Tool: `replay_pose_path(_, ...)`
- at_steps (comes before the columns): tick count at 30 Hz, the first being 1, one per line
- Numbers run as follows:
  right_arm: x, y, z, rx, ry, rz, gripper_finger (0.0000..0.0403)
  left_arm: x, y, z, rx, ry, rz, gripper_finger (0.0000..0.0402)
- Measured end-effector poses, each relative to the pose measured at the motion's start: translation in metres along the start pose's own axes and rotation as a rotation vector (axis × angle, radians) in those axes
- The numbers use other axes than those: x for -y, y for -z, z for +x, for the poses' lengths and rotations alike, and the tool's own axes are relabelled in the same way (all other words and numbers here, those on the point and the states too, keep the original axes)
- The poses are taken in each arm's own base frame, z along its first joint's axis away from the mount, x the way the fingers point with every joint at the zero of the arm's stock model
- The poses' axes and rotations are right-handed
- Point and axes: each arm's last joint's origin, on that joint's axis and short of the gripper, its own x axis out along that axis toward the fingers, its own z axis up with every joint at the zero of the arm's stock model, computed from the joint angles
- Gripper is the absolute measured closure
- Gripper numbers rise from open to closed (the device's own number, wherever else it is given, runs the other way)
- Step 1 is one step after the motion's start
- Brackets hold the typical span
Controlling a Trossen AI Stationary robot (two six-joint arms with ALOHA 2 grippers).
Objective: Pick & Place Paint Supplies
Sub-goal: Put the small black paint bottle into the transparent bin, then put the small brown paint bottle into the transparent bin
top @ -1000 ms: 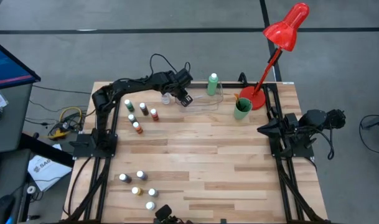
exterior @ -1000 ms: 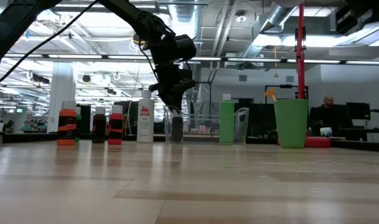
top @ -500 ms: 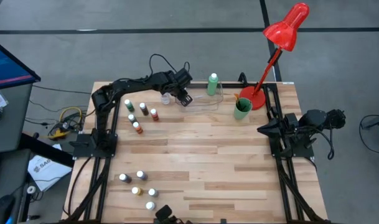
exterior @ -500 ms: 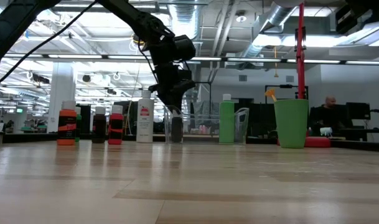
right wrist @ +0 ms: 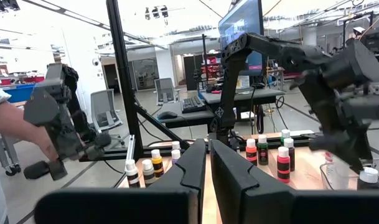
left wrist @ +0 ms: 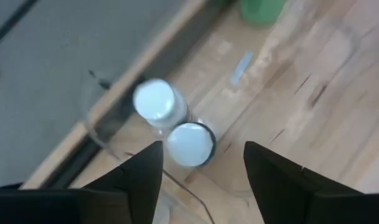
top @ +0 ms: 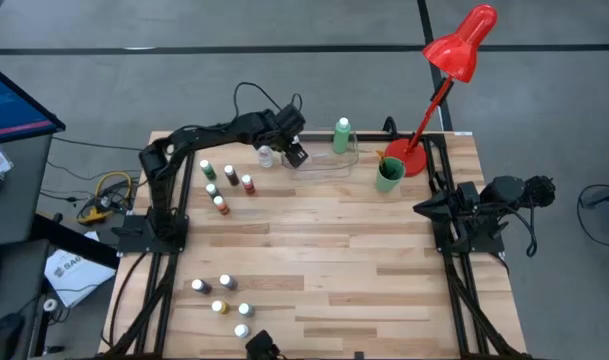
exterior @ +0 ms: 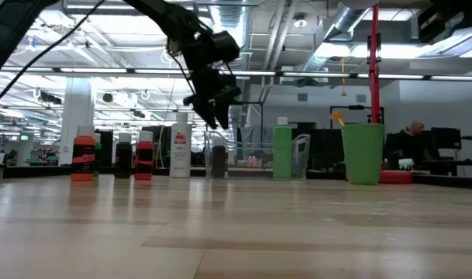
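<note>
My left gripper (top: 292, 152) hovers open over the left end of the clear tray (top: 329, 160), at the table's far edge. Below its fingers (left wrist: 201, 171) a dark white-capped bottle (left wrist: 190, 144) stands upright beside the taller white bottle (left wrist: 155, 102). In the low view the gripper (exterior: 212, 108) is well above the dark bottle (exterior: 218, 160). The tall green bottle (top: 341, 137) stands at the tray's far side. Small bottles stand in a far-left group (top: 224, 185) and a near-left group (top: 224, 295). My right gripper (right wrist: 208, 165) is shut and parked at the right edge (top: 424, 208).
A green cup (top: 388, 174) and the base of a red desk lamp (top: 412, 157) stand right of the tray. Bare wood spans the table's middle and right (top: 354, 260). In the right wrist view a person's arm (right wrist: 15, 134) shows beyond the table.
My left gripper has risen from around the dark bottle's top. The dark bottle stays upright where it stood.
</note>
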Motion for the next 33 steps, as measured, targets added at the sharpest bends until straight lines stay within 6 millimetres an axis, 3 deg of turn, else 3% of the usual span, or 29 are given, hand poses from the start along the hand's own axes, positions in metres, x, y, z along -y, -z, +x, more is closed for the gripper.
replay_pose_path(4, 0.000, 0.000, 0.000, 0.000, 0.000, 0.000, 0.0381, -0.007, -0.004, -0.031, 0.063, 0.007, -0.015, 0.0186)
replay_pose_path(9, 0.000, 0.000, 0.000, -0.001, 0.000, 0.000, 0.0381, -0.019, -0.003, -0.093, 0.157, 0.028, -0.031, 0.0187)
replay_pose_path(14, 0.000, 0.000, 0.000, 0.000, 0.000, 0.000, 0.0381, -0.037, 0.024, -0.159, 0.124, 0.053, -0.026, 0.0186)
replay_pose_path(18, 0.000, 0.000, 0.000, 0.000, 0.000, 0.000, 0.0381, -0.050, 0.050, -0.189, 0.034, 0.006, -0.091, 0.0186)
replay_pose_path(22, 0.000, 0.000, 0.000, 0.000, 0.000, 0.000, 0.0381, -0.062, 0.071, -0.186, -0.028, -0.034, -0.172, 0.0185)
replay_pose_path(29, 0.000, 0.000, 0.000, 0.000, 0.000, 0.000, 0.0381, -0.076, 0.124, -0.119, -0.284, -0.036, -0.283, 0.0185)
replay_pose_path(33, 0.000, 0.000, 0.000, 0.000, 0.000, 0.000, 0.0381, -0.072, 0.140, -0.091, -0.283, 0.000, -0.327, 0.0185)
